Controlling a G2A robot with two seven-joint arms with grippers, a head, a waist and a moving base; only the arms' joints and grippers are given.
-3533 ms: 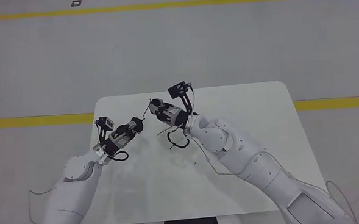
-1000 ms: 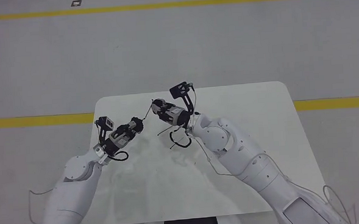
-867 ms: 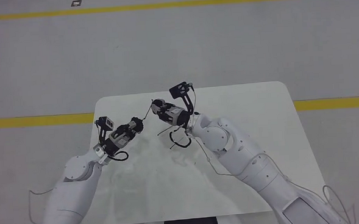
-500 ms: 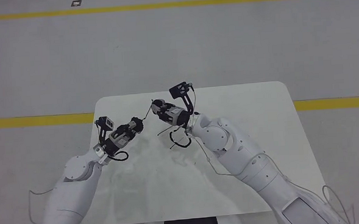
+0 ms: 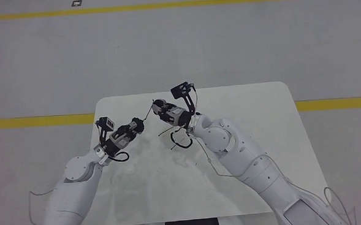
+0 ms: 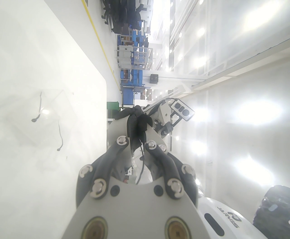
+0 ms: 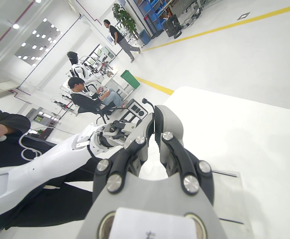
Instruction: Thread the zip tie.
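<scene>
A thin black zip tie (image 5: 146,113) spans the short gap between my two grippers above the back left part of the white table (image 5: 248,109). My left gripper (image 5: 139,122) is shut on one end; in the left wrist view a thin length of the zip tie (image 6: 141,158) hangs back from the left gripper (image 6: 137,115). My right gripper (image 5: 155,105) faces it from the other side. In the right wrist view the right gripper (image 7: 154,113) is pressed shut, and a short curved end of the zip tie (image 7: 148,103) sticks out past the tips.
Two thin black strands (image 6: 60,138) lie on the table (image 6: 45,56) below the grippers. A black cable loop (image 5: 181,143) hangs by the right wrist. The table's rounded back corner (image 7: 181,90) is close by. Bare table surface stretches toward the front and right.
The right gripper has shifted very slightly since the earliest frame. Over the last second both arms hold still.
</scene>
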